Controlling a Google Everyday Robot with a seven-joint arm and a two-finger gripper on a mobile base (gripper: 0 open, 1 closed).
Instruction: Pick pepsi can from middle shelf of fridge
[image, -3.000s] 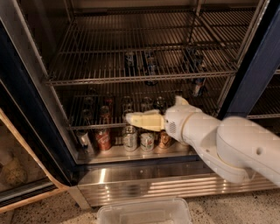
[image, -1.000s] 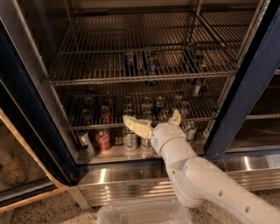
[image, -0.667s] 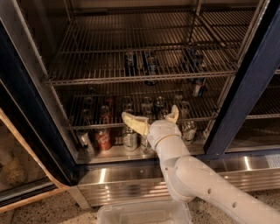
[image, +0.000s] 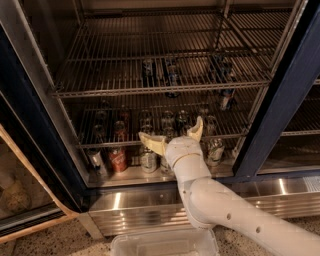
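The fridge (image: 287, 97) stands open with its dark navy frame around wire racks. The middle shelf (image: 110, 91) is a chrome wire rack with a thick front rail. Three dark-blue pepsi cans stand below it, on the lower rack, one at the left (image: 147, 67), one beside it (image: 172, 75) and one at the right (image: 221, 67). My gripper (image: 173, 135) is open with its yellowish fingers (image: 150, 142) spread wide. It points into the fridge at the front of the lower rack, below the middle shelf and well short of the pepsi cans. It holds nothing.
Under the lower rack (image: 95, 145) stand several cans behind my gripper. On the fridge floor stand a red can (image: 118, 159) and silvery cans (image: 148, 161). A steel kick plate (image: 135, 207) runs below. A clear plastic bin (image: 165, 243) lies on the floor in front.
My arm swung in from the right and turned the gripper to face into the fridge. It sank in front of the lower rack's front rail.
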